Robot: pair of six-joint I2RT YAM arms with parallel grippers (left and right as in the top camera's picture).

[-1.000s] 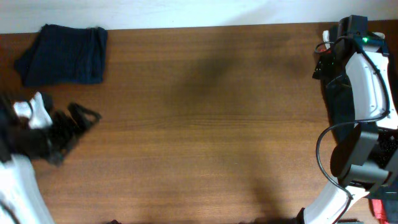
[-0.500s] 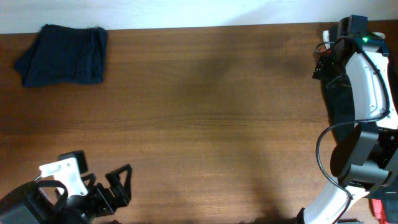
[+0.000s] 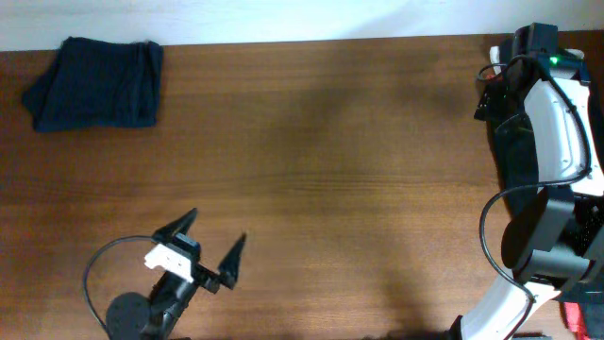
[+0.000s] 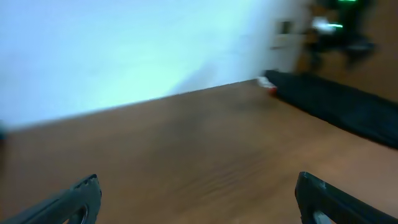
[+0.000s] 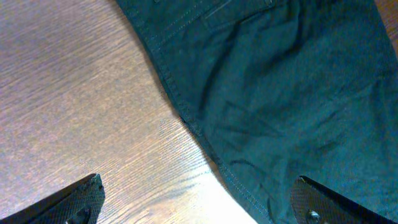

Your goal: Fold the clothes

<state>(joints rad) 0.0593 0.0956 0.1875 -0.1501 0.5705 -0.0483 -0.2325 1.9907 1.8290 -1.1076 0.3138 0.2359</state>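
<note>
My right gripper (image 5: 196,186) wide open, empty, directly above dark shorts (image 5: 280,93) lying unfolded along right edge of table (image 3: 330,142); nearer arm. My left gripper (image 3: 217,229) also open, empty, well apart. Folded navy shorts (image 3: 94,83) at far-left corner.

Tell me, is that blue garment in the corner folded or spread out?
Folded: the navy garment lies as a compact rectangle, with stacked layers visible along its right edge.

Overhead: sharp, even; faint shadows toward 12 o'clock.
Left wrist: blurred; pale glare at 11 o'clock.
Right wrist: crisp; sheen at 6 o'clock.
</note>
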